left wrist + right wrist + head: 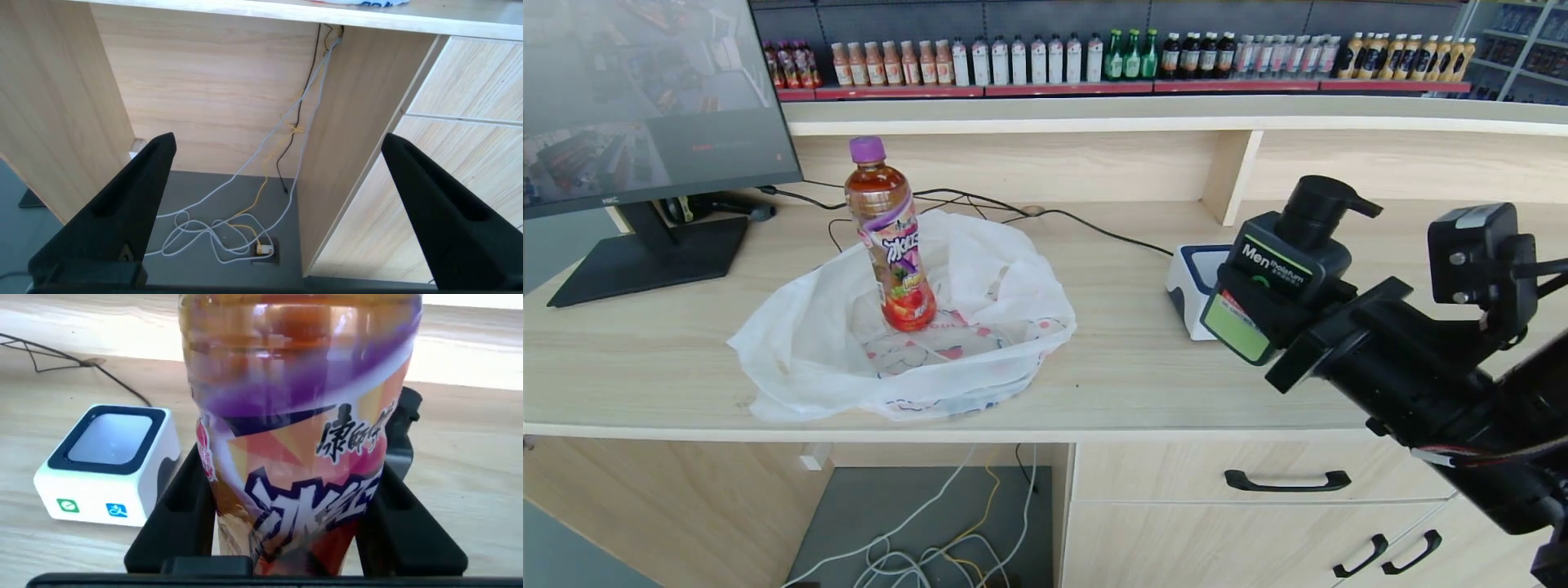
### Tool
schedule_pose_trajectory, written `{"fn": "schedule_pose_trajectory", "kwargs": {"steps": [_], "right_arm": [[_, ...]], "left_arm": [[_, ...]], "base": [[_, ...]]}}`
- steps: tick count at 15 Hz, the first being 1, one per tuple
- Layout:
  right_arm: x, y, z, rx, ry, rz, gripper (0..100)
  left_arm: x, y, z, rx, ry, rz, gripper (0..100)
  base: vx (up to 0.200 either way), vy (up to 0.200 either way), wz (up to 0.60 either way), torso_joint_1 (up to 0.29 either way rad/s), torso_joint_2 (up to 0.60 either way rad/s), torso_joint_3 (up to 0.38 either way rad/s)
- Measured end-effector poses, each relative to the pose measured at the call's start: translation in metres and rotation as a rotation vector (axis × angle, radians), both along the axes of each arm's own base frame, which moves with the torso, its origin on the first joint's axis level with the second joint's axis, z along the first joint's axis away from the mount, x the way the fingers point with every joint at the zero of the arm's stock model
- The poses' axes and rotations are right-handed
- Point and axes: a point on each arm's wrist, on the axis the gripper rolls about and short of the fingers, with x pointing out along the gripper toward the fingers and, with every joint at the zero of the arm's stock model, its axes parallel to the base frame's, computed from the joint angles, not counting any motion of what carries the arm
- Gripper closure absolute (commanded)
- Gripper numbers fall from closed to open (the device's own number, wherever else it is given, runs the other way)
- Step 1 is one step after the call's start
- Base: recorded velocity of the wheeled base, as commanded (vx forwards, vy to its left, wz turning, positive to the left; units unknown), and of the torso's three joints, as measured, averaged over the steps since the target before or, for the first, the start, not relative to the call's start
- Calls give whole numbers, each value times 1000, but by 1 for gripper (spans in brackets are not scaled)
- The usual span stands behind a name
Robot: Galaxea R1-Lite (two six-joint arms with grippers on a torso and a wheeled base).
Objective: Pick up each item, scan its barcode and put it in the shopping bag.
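A black pump bottle (pixel 1286 253) with a green label hangs tilted just over the white barcode scanner (pixel 1188 290) at the counter's right, with my right gripper (pixel 1290 322) shut on it. A purple-capped tea bottle (pixel 888 237) stands upright inside the open white shopping bag (pixel 980 327) at mid-counter. In the right wrist view, a tea bottle (pixel 302 416) with the same purple and orange label sits between the fingers of the right gripper (pixel 286 523), and the scanner (pixel 110 461) is beside it. My left gripper (pixel 278 220) hangs open below the counter, holding nothing.
A monitor (pixel 645 90) on a black stand occupies the counter's left. Black cables (pixel 980 204) run behind the bag. A raised shelf with an upright divider (pixel 1229 175) backs the counter. Drawers (pixel 1286 482) sit below on the right, and loose cables (pixel 237 237) lie on the floor.
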Motion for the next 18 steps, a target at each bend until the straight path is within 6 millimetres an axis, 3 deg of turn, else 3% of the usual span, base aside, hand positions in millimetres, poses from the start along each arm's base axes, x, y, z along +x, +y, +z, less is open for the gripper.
{"fn": "schedule_pose_trajectory", "kwargs": {"steps": [2,10,13,18], "right_arm": [[-24,-5,6,-27,-16,0,100],[-90,-18,22,-11,-90,19,100],[-105,-22,27,4,-121,27,100],[-113,-19,21,86,-102,98,100]], "left_arm": [[0,0,0,0,0,0,0],[0,0,0,0,0,-1,0],[0,0,0,0,0,-1,0],[0,0,0,0,0,0,0]], "base": [[0,0,0,0,0,0],[0,0,0,0,0,0],[0,0,0,0,0,0],[0,0,0,0,0,0]]}}
